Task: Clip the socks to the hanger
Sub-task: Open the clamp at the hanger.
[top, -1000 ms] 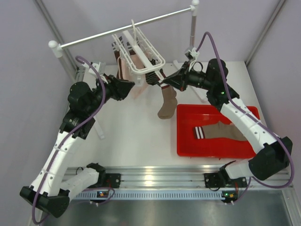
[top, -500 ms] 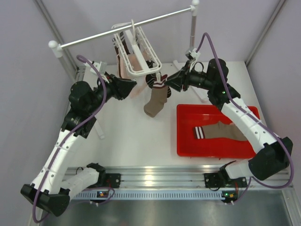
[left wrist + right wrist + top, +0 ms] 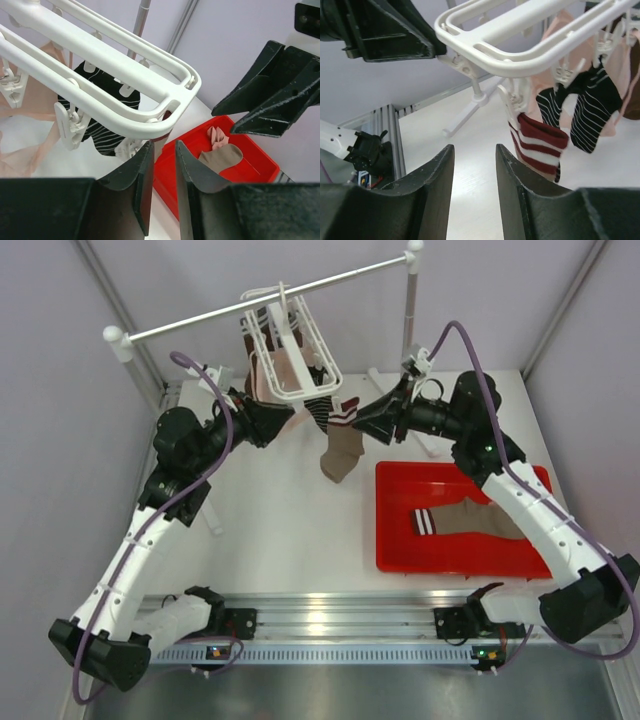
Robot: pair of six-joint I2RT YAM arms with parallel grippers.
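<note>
Hanger [image 3: 295, 350] on rail [image 3: 200, 320], long axis near-far. Clipped taupe sock [image 3: 342, 450] hangs toe down. White table [image 3: 280, 520], lilac walls [image 3: 60, 390]. Right gripper [image 3: 474, 147] released, empty; left gripper [image 3: 163, 142] grip unclear.

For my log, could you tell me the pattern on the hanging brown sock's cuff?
The cuff is dark red with white stripes; right wrist view.

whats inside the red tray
A taupe-brown sock lies flat in the red tray; the left wrist view shows a pale pink piece beside it. The right arm covers the tray's far corner from above.
</note>
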